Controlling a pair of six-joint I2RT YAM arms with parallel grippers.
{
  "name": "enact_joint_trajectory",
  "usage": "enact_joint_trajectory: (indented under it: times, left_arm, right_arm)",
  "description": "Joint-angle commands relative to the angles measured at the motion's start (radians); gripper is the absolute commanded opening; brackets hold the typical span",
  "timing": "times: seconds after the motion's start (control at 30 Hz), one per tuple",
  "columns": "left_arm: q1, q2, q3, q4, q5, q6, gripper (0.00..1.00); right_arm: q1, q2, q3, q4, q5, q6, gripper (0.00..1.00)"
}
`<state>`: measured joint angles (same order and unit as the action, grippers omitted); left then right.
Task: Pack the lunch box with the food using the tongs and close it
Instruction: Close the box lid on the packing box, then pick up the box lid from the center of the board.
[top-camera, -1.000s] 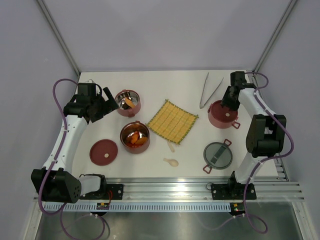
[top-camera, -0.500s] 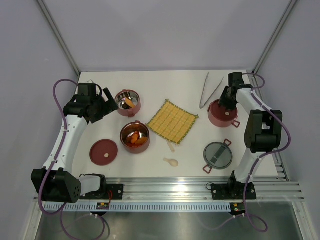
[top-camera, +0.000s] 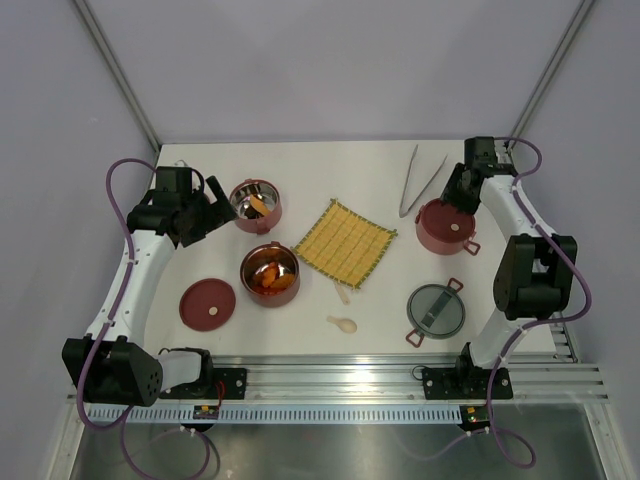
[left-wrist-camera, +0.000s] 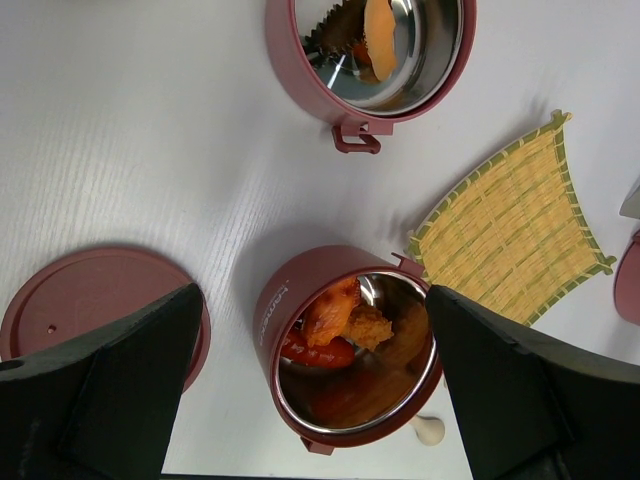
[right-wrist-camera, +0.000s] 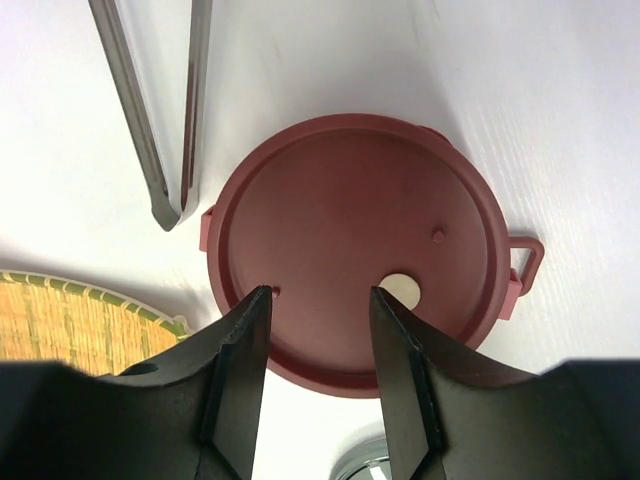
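Silver tongs (right-wrist-camera: 194, 90) lie unheld, arms apart in a V, just beside lidded red tier (right-wrist-camera: 350, 210) | right gripper (right-wrist-camera: 320, 300) hovers above it, jaws apart, empty | judged best: straddle both arms, close gently.

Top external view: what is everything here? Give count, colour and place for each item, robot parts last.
open lunch box tiers: two, dark red with steel insides, left of centre, one beyond the other
food: orange, red and brown pieces, inside both open tiers; count unclear
lidded tier: one, dark red, right side
loose disc lid: one, dark red, near left
top lid: one, grey see-through with red clips, near right
tongs: one, silver, far right, beside the lidded tier
mat: one, yellow woven, centre
spoon: one, cream, nearer than the mat
small cream piece: one, between spoon and mat
left hand: open, by the open tiers
right hand: open, above the lidded tier
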<state>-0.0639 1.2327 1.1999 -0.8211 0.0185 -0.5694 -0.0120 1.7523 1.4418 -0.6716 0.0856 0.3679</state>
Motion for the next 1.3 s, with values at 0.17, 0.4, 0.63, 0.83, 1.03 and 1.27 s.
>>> enact_joint_trajectory:
  times: [0.17, 0.4, 0.63, 0.83, 1.03, 1.27]
  left_arm:
    - [0.006, -0.019, -0.002, 0.002, -0.014, 0.014, 0.99]
    - [0.006, -0.019, -0.014, -0.004, -0.014, 0.013, 0.99]
    - [0.006, -0.012, -0.023, -0.012, -0.006, -0.001, 0.99]
    - [0.006, 0.037, -0.059, -0.030, -0.148, -0.038, 0.99]
    - [0.045, 0.197, 0.023, -0.052, -0.174, -0.050, 0.99]
    - [0.222, 0.344, 0.112, -0.024, -0.115, -0.084, 0.95]
  right_arm:
    - [0.006, 0.171, -0.032, 0.010, -0.047, -0.003, 0.53]
    - [0.046, 0.032, 0.021, -0.022, 0.014, -0.015, 0.54]
    - [0.079, -0.160, -0.020, 0.029, -0.069, 0.002, 0.54]
    - [0.118, -0.174, -0.066, 0.041, -0.080, 0.011, 0.54]
    - [0.118, -0.175, -0.064, 0.032, -0.103, 0.006, 0.54]
    - [0.119, -0.261, -0.122, 0.041, -0.027, 0.023, 0.54]
